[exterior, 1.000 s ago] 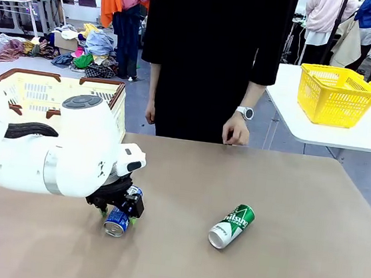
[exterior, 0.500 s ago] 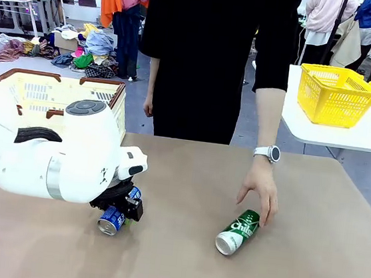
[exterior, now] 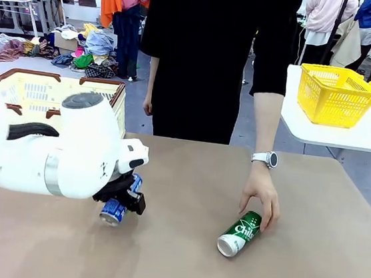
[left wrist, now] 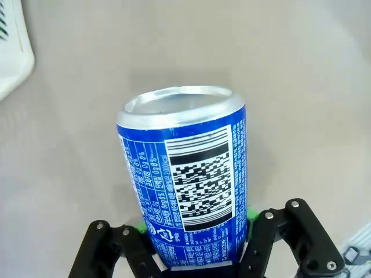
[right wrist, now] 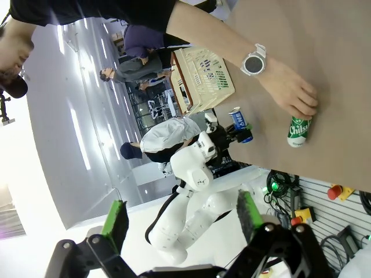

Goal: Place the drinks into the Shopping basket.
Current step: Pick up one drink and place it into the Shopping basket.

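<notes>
In the front view, your left hand (exterior: 125,199) is clenched on the blue can (exterior: 113,212), low over the left part of the desk (exterior: 187,179). The can is tilted with its silver end toward you; you cannot tell whether it touches the desk. The green can (exterior: 240,233) lies on its side to the right, well apart from the blue one, and the person's hand (exterior: 262,198) rests on its far end. The basket (exterior: 18,74) stands on the desk's far left corner. The left arm covers much of it, so you cannot tell what it holds. A yellow basket (exterior: 335,94) sits on a white table (exterior: 367,136) at the far right; its wall hides the inside.

In the left wrist view, the blue can (left wrist: 185,185) stands between the black fingers, barcode facing you. Only slivers of the green pads (left wrist: 253,215) show beside it. A pale slotted corner is cut off at the upper left edge.

In the right wrist view, rolled sideways, your right hand (right wrist: 181,214) is released, its fingers wide apart with nothing between them. Far off you see the basket (right wrist: 203,78), the blue can (right wrist: 239,123) in the left hand, and the green can (right wrist: 298,130) under the person's hand (right wrist: 293,95). The inside of the basket is too small to make out.
</notes>
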Tool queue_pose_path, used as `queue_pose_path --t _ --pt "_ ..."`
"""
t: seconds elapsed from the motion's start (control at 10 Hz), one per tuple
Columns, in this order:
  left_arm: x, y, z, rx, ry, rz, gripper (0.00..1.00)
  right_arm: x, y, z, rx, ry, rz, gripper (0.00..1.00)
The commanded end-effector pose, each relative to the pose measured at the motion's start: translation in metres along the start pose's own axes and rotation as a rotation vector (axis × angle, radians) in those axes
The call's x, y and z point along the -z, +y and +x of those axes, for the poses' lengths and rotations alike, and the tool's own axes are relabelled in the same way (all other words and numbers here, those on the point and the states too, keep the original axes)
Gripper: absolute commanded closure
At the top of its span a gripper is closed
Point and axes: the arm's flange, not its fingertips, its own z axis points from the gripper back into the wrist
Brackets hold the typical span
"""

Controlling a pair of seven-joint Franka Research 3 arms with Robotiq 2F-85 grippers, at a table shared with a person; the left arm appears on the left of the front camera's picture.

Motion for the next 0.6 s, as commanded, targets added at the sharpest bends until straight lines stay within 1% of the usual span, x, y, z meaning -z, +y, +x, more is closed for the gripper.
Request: queue_pose_path --t 0.0,0.2,0.3,0.4,0.5 --pt "-0.088 0.006 -0.044 0.047 -0.03 -0.072 1.0 -0.001 0.005 -0.001 0.006 0.003 0.016 0.0" --pt "-0.167 0.003 -0.092 0.149 0.031 -0.16 1.0 -0.001 0.005 -0.001 0.006 0.003 0.016 0.0" --pt "-0.195 0.005 -0.12 0.212 0.048 -0.175 1.0 -0.001 0.005 -0.001 0.006 0.003 0.016 0.0" --pt "-0.212 0.01 -0.146 0.261 0.061 -0.179 1.0 -0.001 0.005 -0.001 0.006 0.003 0.016 0.0" --pt "-0.216 0.022 -0.164 0.235 0.034 -0.211 1.0 -0.001 0.005 -0.001 0.006 0.003 0.016 0.0"
